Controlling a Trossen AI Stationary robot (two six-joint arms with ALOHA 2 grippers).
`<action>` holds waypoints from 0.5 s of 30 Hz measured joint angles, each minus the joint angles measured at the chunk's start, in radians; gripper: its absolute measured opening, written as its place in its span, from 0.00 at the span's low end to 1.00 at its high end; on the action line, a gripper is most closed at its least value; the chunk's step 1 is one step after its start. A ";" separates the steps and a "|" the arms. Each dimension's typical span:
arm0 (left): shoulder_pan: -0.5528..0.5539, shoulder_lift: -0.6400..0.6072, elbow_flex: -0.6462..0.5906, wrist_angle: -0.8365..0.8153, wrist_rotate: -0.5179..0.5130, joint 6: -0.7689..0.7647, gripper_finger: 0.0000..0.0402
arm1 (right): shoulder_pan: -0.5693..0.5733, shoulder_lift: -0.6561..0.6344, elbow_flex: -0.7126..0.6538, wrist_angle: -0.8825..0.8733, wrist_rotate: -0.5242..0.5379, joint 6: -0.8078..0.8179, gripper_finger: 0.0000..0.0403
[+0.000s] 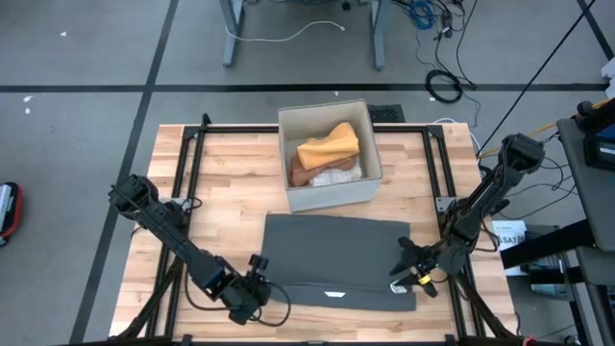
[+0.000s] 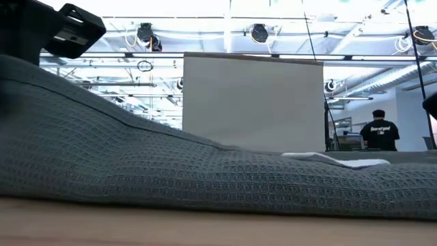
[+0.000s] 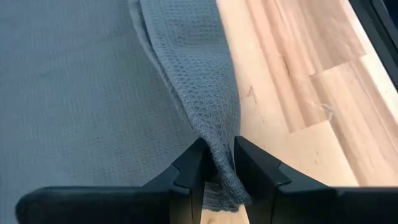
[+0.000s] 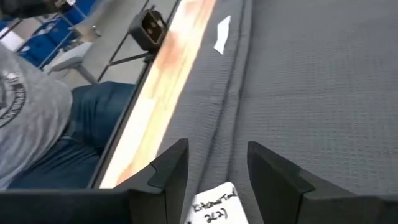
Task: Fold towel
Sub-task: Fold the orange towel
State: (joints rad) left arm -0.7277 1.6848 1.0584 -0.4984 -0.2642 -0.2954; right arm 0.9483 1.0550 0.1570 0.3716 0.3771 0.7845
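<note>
The grey waffle-weave towel (image 1: 336, 259) lies folded flat on the wooden table, and it fills the foreground of the low view as the towel (image 2: 171, 171). A white tag (image 1: 333, 294) sits on its near edge. My left gripper (image 1: 258, 288) is at the towel's near left corner, slanting down. In the left wrist view a raised ridge of the towel's edge (image 3: 211, 118) runs up between its slightly parted fingers (image 3: 193, 174). My right gripper (image 1: 408, 271) hangs open just over the towel's near right corner (image 4: 298, 93), with nothing between its fingers. My left gripper has its fingers on either side of the bunched ridge at the towel's near left corner (image 3: 221, 165), coming slanting from above. The cloth fills the gap between them. I cannot tell whether the fingers touch it. The rest of the towel lies on the table.
A white box (image 1: 327, 154) of folded cloths, orange on top, stands behind the towel at the table's far middle. Black frame rails (image 1: 307, 129) run along the far, left and right edges. A seated person's leg (image 4: 74, 137) shows beyond the near edge. Bare wood (image 1: 221, 192) lies left of the towel.
</note>
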 joint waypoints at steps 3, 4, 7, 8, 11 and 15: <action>-0.006 0.000 0.000 0.000 -0.006 -0.012 0.22 | 0.000 0.038 0.000 0.021 0.024 0.009 0.37; -0.007 0.000 0.000 0.000 -0.007 -0.012 0.22 | 0.000 0.051 0.000 0.025 0.035 0.010 0.37; -0.008 0.000 0.000 0.000 -0.014 -0.022 0.22 | -0.001 0.092 0.000 0.037 0.070 0.010 0.37; -0.007 0.000 0.000 0.000 -0.014 -0.033 0.22 | -0.004 0.107 0.000 0.047 0.076 0.009 0.37; -0.008 0.000 0.000 0.002 -0.014 -0.045 0.22 | -0.008 0.149 0.000 0.093 0.121 -0.015 0.37; -0.020 0.030 -0.013 0.051 -0.010 -0.037 0.22 | -0.019 0.199 0.000 0.159 0.173 -0.070 0.37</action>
State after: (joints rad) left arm -0.7482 1.7151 1.0454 -0.4469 -0.2739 -0.3321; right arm 0.9296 1.2538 0.1574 0.5309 0.5498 0.7146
